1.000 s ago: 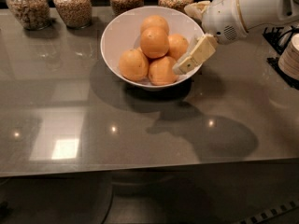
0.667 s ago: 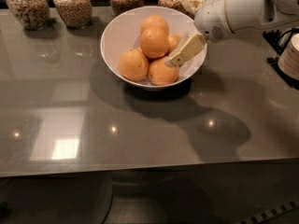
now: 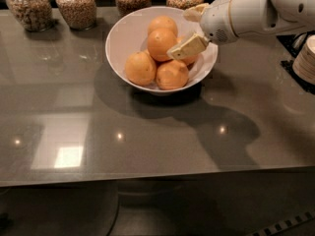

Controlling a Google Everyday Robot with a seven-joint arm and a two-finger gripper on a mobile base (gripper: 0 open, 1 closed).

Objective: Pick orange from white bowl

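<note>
Claw [image 3: 179,33] is hovering over the right side of the white bowl [image 3: 123,38], spread wide and empty, beside the orange [image 3: 160,43].

No text, even on pincer [image 3: 178,34] over bowl [image 3: 123,37]

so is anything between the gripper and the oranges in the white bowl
Nothing shows in the camera view. The open gripper sits over the right side of the white bowl, its lower finger overlapping the oranges, nothing else between.

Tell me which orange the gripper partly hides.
The rightmost orange in the white bowl; the gripper, over that side, covers its top.
</note>
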